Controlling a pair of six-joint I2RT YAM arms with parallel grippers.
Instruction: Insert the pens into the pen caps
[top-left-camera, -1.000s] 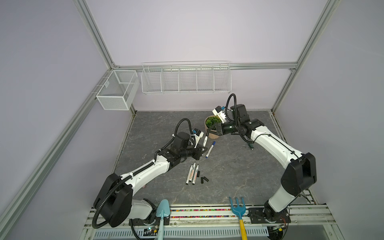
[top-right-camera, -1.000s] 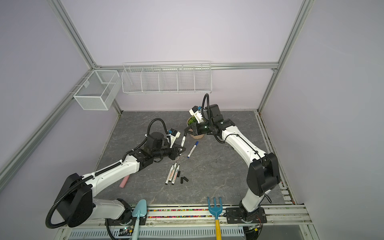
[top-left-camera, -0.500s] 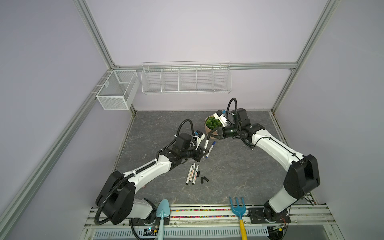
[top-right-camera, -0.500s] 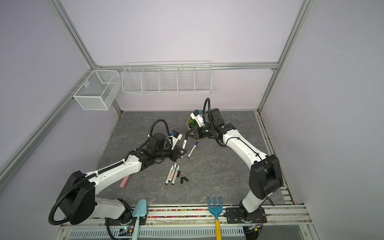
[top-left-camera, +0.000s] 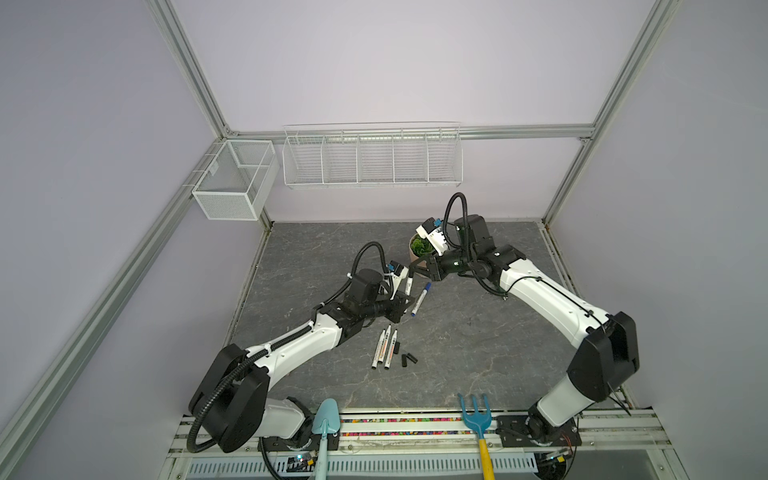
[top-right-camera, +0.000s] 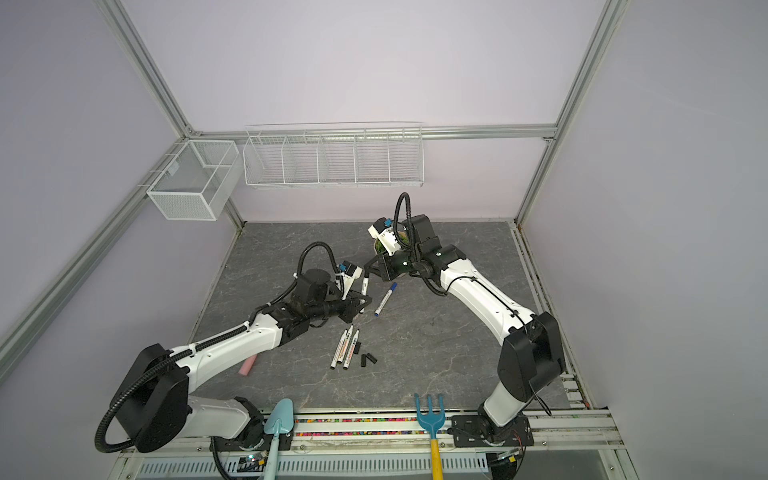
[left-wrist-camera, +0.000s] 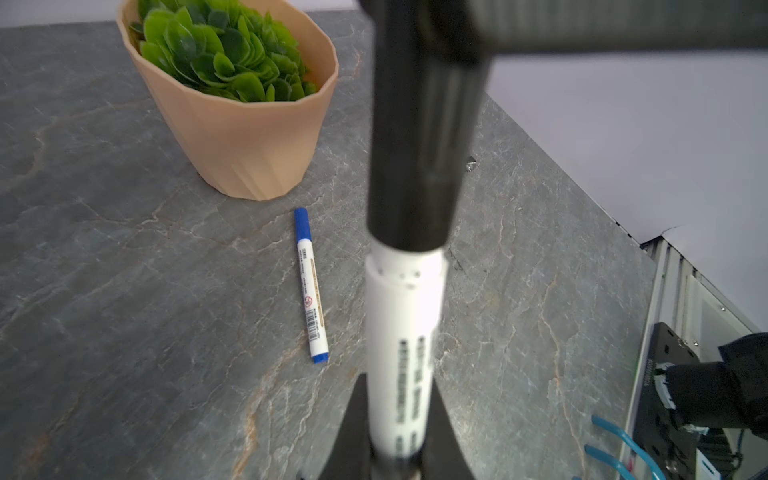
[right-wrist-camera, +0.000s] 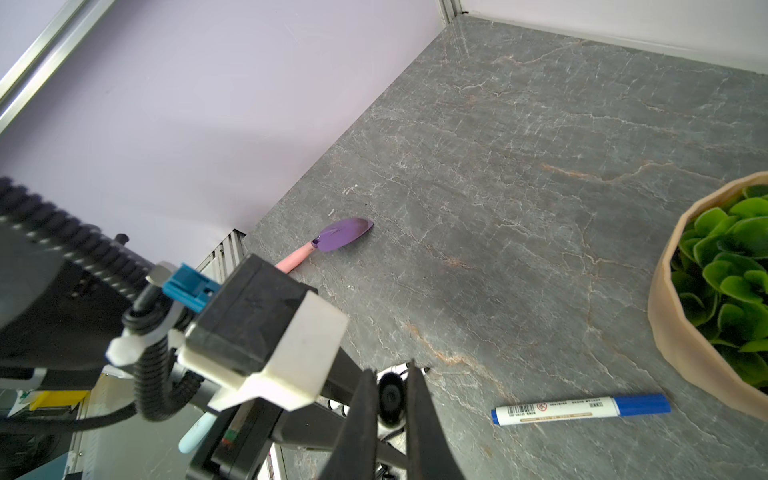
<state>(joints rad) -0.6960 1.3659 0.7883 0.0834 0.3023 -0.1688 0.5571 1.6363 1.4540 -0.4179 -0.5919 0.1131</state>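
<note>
1. The left gripper (top-left-camera: 403, 305) (left-wrist-camera: 399, 436) is pinched on the lower barrel of a slim white marker pen with a printed label (left-wrist-camera: 401, 340) (top-left-camera: 408, 286), which tilts up and away from it, clear of the grey marbled tabletop (top-left-camera: 478, 332).
2. The right gripper (top-left-camera: 417, 271) (right-wrist-camera: 390, 415) reaches in from the far right, its fingers (right-wrist-camera: 361, 419) pressed onto a short black cylindrical plastic cap (left-wrist-camera: 419, 137) (right-wrist-camera: 390, 398) that sits over the pen's upper end (only the cap's round end shows in the right wrist view).
3. Just right of the held pen, a white marker pen with blue ends (top-left-camera: 420, 299) (top-right-camera: 385, 300) (left-wrist-camera: 311, 286) lies flat, its blue cap on.
4. Beyond it stands a tan faceted plant pot with green leaves (left-wrist-camera: 249, 137) (top-left-camera: 419, 248), near the pen's capped end but not touching.
5. Nearer than the left gripper, three white marker pens with black tips (top-left-camera: 384, 349) (top-right-camera: 347, 349) lie side by side, with loose small black caps (top-left-camera: 406, 358) (top-right-camera: 366, 358) just to their right.
6. Far left, a purple-bladed trowel with a pink handle (right-wrist-camera: 332, 241) lies well apart.
</note>
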